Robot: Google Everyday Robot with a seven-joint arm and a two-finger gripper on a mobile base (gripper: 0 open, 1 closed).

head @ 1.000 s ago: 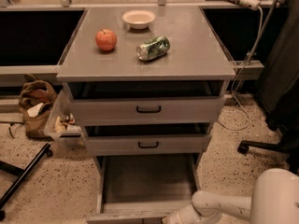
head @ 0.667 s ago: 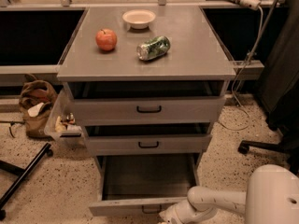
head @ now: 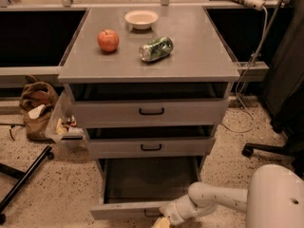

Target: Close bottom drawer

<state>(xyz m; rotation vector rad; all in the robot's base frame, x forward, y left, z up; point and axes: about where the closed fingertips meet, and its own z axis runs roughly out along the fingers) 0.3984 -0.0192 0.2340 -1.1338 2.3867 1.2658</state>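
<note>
the bottom drawer (head: 147, 182) stands pulled well out from the foot of the cabinet (head: 147, 74), with its grey tray bare and its front panel nearest the camera. the gripper (head: 164, 218) is low in front of the cabinet, right at the middle of that front panel, at the end of a white arm that comes in from the cabinet's right. the gripper is apart; whether it truly touches the panel cannot be told here.

the step in hand looks like the push itself: the gripper is set at the panel and the drawer is far from home. the next move calls for a straight, level shove toward the cabinet, kept near the panel's middle so the tray does not skew on its runners.

count: three drawers in the cabinet, of which two upper drawers (head: 152, 111) have black handles and sit slightly open. on the cabinet's top surface (head: 199, 56) there are one apple (head: 108, 40), one bowl (head: 141, 19) and one can (head: 156, 49) on its side.
</note>
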